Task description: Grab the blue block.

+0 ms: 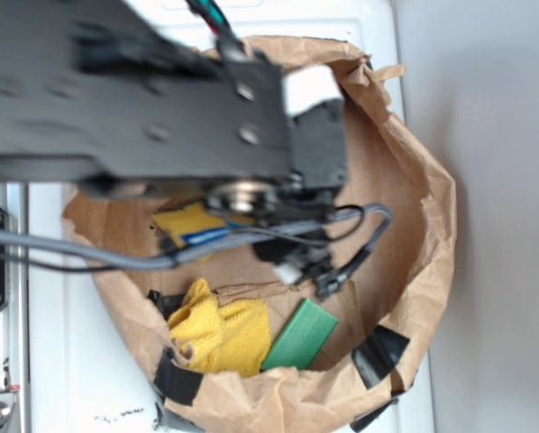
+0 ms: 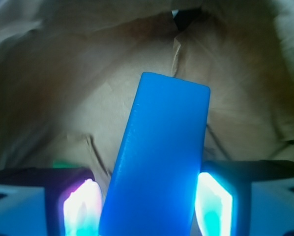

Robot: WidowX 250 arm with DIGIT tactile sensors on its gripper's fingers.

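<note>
In the exterior view, arm hangs low over a brown paper bag [image 1: 414, 207], hiding most of its floor. Blue block [image 1: 208, 237] shows only as a thin blue sliver under the cables, next to something yellow; its axis can't be read here. Yellow cloth [image 1: 223, 332] and green block [image 1: 300, 336] lie nearer the bag's front edge, apart from the arm. Gripper tips hidden in this view.

In the wrist view, blue block [image 2: 159, 162] fills the centre, lying between the two fingers of the gripper [image 2: 147, 206]. Right pad [image 2: 213, 204] looks against its edge, left pad [image 2: 80, 206] just beside; clamped or not, can't tell. Long axis runs away from the camera, far end tilted slightly right. Looks rigid, smooth, probably light and a bit slippery; best pinched across the narrow width, on the long side faces.
</note>
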